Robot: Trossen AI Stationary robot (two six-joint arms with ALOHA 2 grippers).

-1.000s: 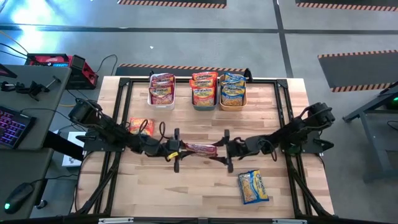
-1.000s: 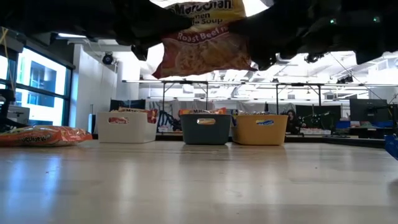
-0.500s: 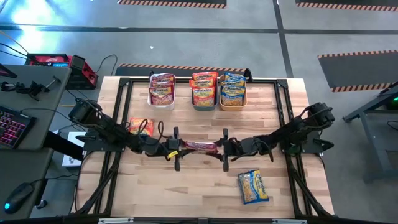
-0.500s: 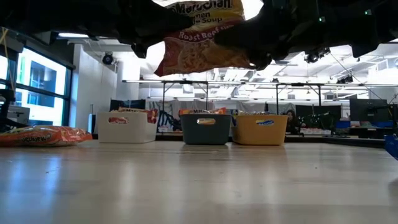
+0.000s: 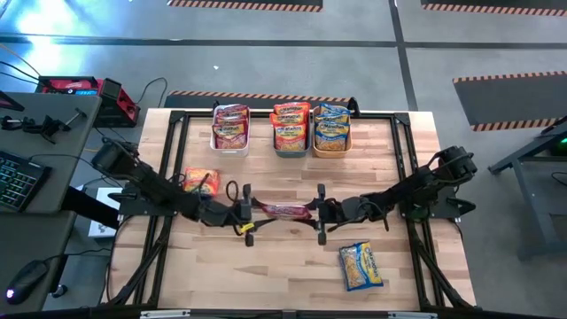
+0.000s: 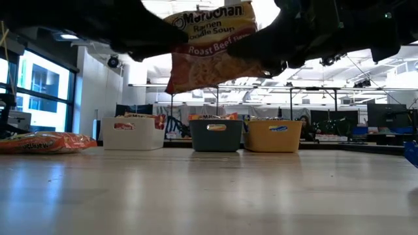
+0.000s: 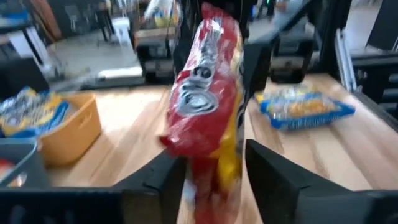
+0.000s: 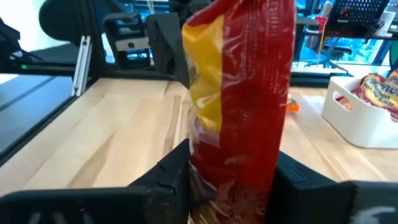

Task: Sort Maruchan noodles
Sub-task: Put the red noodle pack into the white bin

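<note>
A red Roast Beef noodle packet (image 5: 283, 210) hangs in the air over the table's middle, standing on edge with its printed face (image 6: 212, 49) toward the near side. My right gripper (image 5: 321, 213) is shut on its right end. My left gripper (image 5: 247, 213) is open at its left end. In the left wrist view its fingers (image 7: 168, 180) stand on either side of the packet (image 7: 205, 106). An orange packet (image 5: 201, 181) and a blue-and-yellow packet (image 5: 361, 266) lie flat on the table. My right gripper pinches the red packet's right end (image 8: 236, 168) between its two fingers, one on each flat face. The fingers come level from the table's right side. The packet is lifted clear of the table, on edge and tilted a little.
A white bin (image 5: 229, 128), a teal bin (image 5: 291, 128) and an orange bin (image 5: 332, 128) stand in a row at the far edge, each holding packets. A black frame runs around the table's rim (image 5: 168, 159). Bare wood lies between the bins and the arms.
My left gripper has opened its fingers, still at the packet's left end. The packet stays in the air in my right gripper and has sunk and tipped slightly.
</note>
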